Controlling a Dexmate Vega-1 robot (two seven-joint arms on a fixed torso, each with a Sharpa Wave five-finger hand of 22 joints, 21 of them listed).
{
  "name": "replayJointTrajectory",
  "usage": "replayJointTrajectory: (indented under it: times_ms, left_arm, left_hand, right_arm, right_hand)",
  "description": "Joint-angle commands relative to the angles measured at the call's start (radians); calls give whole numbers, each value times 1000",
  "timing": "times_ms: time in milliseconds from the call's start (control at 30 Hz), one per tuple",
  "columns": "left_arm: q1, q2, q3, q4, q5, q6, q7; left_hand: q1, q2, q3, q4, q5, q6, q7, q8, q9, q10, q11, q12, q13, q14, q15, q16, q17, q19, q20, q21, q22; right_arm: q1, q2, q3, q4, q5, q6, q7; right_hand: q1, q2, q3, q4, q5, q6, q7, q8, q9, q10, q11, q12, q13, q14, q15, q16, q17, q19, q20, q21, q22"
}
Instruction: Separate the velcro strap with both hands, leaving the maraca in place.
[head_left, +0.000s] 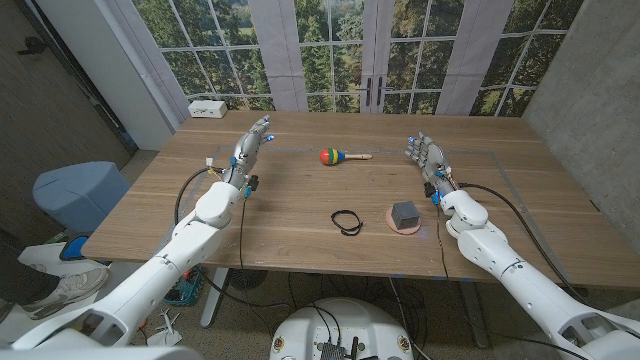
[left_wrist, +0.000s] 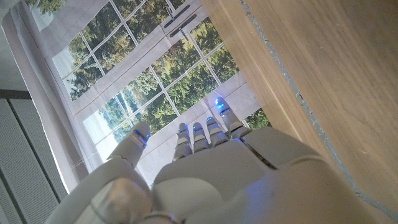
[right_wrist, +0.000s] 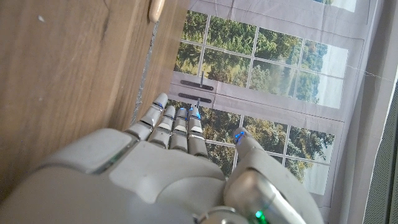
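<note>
Wooden bench (head_left: 300, 215) carries everything, and reading from the left: the left hand (head_left: 252, 141) is raised over the far left part of the bench, fingers apart and extended, holding nothing; its own wrist camera shows the same straight fingers (left_wrist: 205, 134) against the window; further along, near the far middle, lies the maraca (head_left: 336, 156), head red, green and yellow, its pale handle pointing toward the right hand; nearer the front edge sits the velcro strap (head_left: 347, 222), a thin black loop lying on the wood, apparently closed on itself; just beside it a small dark grey block (head_left: 405, 213) rests on a round pinkish disc (head_left: 404, 224); the right hand (head_left: 426, 155) is held up at the far right, fingers spread, empty as well; both hands are well apart from the strap, so by my judgement nothing of the task is done yet: reaching, gripping both sides and pulling apart all remain, while the maraca sits untouched
</note>
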Motion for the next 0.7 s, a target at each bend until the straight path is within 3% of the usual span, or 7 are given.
replayJointTrajectory:
  times_ms: [33,233,700]
  left_arm:
    - [15,66,27,-98,322,50,156]
    - [12,94,38,-131,408,70,170]
    - [-22,136,72,-164,529,72,136]
  left_hand:
    - [13,16,6,-19,-5,30,-4,5,2,21,-7,7,3,18,-1,7,0,19,-2,-7,5]
    - [19,17,9,-36,-9,44,-12,3,3,35,-11,7,4,34,1,6,-1,32,4,-12,6]
    - [18,25,11,-46,-13,56,-24,-2,4,50,-23,5,4,44,-9,4,2,48,-6,-21,6]
  right_arm:
    - [-47,-8,9,-50,-22,13,-51]
    - [-66,-8,13,-65,-29,29,-64]
    - [-85,-9,15,-94,-59,42,-99]
  right_hand:
    - [14,0,4,-13,-5,12,3,10,4,13,0,8,-1,12,2,3,1,12,-3,-6,5]
    - [18,1,4,-21,-8,16,2,10,5,17,0,9,-3,13,1,5,-1,16,-1,-10,5]
    - [25,7,7,-34,-12,24,4,10,5,26,-1,10,-6,16,2,8,-4,24,-2,-19,5]
